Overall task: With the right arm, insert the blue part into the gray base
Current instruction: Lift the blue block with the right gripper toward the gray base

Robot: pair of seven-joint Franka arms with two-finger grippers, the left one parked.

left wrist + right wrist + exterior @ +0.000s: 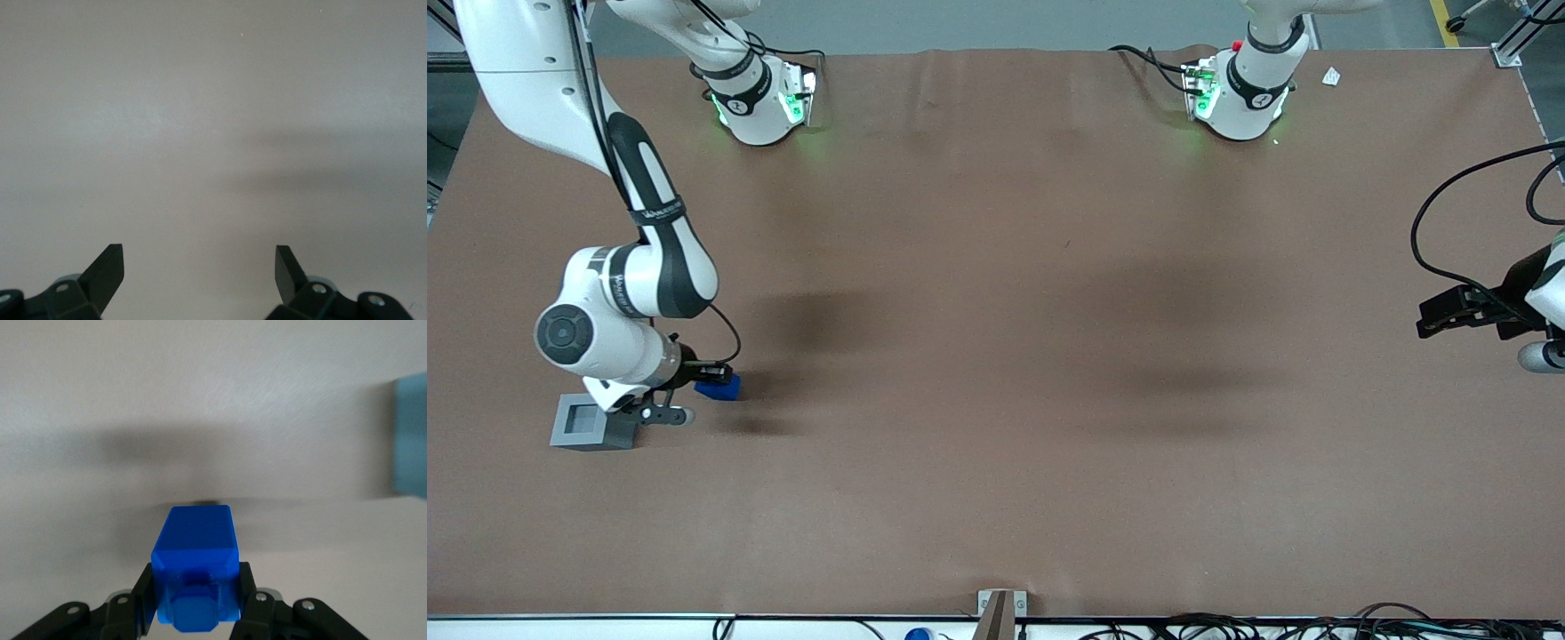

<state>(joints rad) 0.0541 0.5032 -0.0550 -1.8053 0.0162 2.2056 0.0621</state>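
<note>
The black two-finger hand [195, 603] is clamped on the glossy blue part [195, 577], a chamfered plastic block held just above the matte brown worktop [996, 356]. The pale gray base [587, 423], square with a recessed top, sits close by at about eight o'clock from the part, near the right arm [618, 307].

No readable text — lettering too small

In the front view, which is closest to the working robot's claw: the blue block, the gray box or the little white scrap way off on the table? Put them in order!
From the gripper:
1. Blue block, held in its fingers.
2. Gray box, right beside the arm.
3. White scrap, toward the parked arm's end.
</note>
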